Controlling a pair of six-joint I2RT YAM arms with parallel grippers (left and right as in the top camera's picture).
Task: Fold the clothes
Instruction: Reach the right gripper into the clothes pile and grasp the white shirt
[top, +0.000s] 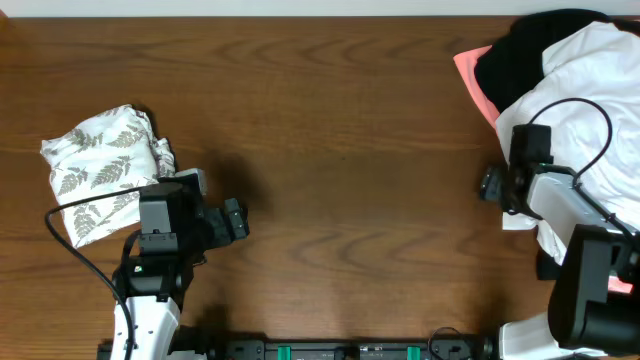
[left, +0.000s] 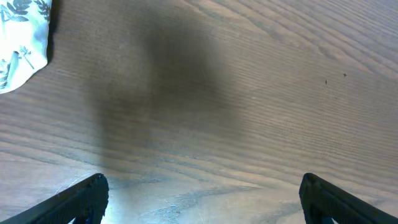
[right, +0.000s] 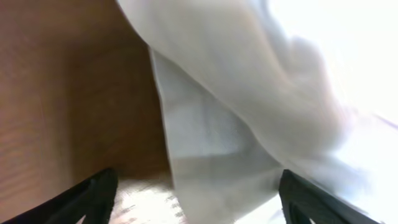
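Underneath, a brown wood-grain table (top: 330, 150) bears clothes (top: 598, 68).

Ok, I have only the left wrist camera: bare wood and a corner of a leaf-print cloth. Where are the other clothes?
Observer: Heaped at the far right corner of the table: a white shirt on top of a black garment and a pink one.
Operator: Does the right gripper hold any of them?
Observer: No, I see no grip. The right gripper hangs open over the white shirt's edge.
Operator: And how does the whole leaf-print cloth lie?
Observer: The leaf-print cloth is a rumpled bundle at the table's left side, far from the heap.
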